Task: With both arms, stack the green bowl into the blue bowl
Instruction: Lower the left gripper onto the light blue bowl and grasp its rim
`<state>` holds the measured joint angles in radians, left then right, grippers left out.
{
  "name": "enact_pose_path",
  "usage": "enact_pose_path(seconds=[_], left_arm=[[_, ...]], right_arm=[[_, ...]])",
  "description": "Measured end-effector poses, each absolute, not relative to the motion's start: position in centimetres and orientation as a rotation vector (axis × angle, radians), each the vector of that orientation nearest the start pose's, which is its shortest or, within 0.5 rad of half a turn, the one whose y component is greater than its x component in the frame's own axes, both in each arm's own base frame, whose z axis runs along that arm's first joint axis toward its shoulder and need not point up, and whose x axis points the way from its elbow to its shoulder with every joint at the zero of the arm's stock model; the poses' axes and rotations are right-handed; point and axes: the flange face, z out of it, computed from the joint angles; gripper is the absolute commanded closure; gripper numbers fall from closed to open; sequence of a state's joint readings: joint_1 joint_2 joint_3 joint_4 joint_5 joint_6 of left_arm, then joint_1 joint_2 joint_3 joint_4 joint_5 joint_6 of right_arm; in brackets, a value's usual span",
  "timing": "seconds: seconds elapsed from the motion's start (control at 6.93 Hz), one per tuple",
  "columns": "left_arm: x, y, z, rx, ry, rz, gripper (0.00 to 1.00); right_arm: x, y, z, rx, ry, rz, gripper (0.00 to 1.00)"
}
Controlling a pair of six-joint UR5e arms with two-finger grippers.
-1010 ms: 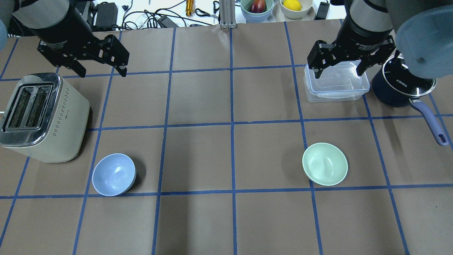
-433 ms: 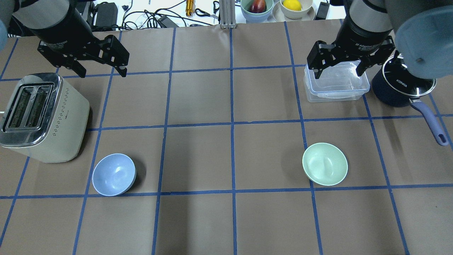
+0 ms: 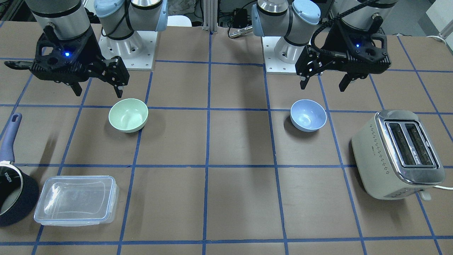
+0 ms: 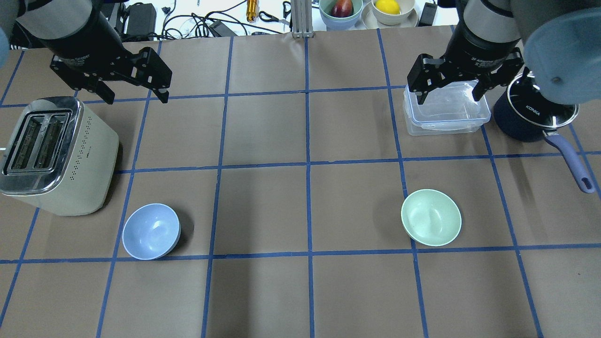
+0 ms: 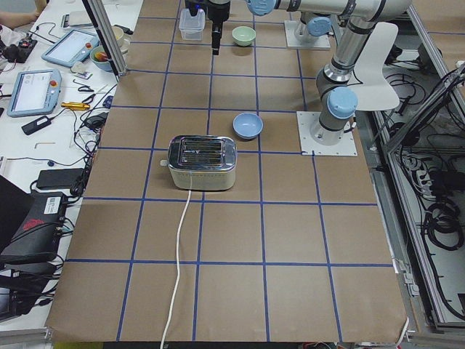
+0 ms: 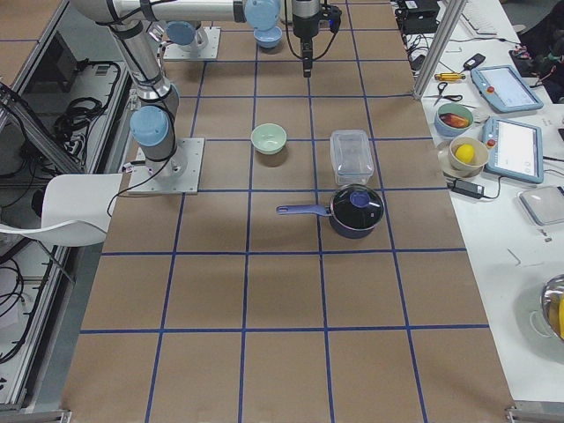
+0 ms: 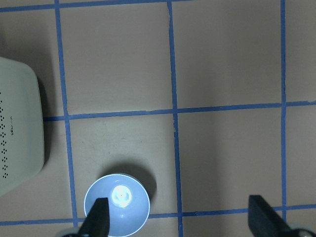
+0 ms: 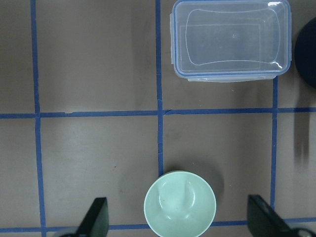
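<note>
The green bowl [image 4: 431,217] sits upright and empty on the table's right half; it also shows in the front view [image 3: 128,115] and the right wrist view [image 8: 180,206]. The blue bowl [image 4: 151,231] sits upright and empty on the left half, near the toaster; it also shows in the front view [image 3: 308,115] and the left wrist view [image 7: 117,204]. My left gripper [image 4: 136,97] is open and empty, held high and farther back than the blue bowl. My right gripper [image 4: 449,97] is open and empty, held high over bare table in front of the clear container, farther back than the green bowl.
A cream toaster [image 4: 51,155] stands left of the blue bowl. A clear lidded container [image 4: 446,117] and a dark blue pot [image 4: 526,119] with a long handle stand at the back right. Fruit bowls [image 4: 341,11] and cables lie beyond the table's far edge.
</note>
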<state>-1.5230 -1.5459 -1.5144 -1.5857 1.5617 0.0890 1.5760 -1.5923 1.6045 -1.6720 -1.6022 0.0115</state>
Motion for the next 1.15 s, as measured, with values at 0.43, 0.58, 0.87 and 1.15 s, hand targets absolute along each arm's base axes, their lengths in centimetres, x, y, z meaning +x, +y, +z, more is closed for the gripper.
enact_pose_path(seconds=[0.43,0.58,0.87,1.15], left_arm=[[-11.3,-47.7,50.1,0.085,3.149,-0.008,0.01],[-11.2,-46.5,46.4,0.08,3.155,0.089,0.01],[-10.4,-43.9,34.9,0.034,3.151,0.17,0.01],[-9.2,-39.5,25.2,-0.022,3.149,0.172,0.02]], right_arm=[[13.2,-49.2,49.2,0.016,3.168,-0.141,0.0],[13.2,-49.2,49.2,0.017,3.168,-0.141,0.0],[13.2,-49.2,49.2,0.018,3.169,-0.141,0.0],[13.2,-49.2,49.2,0.017,3.17,-0.14,0.0]])
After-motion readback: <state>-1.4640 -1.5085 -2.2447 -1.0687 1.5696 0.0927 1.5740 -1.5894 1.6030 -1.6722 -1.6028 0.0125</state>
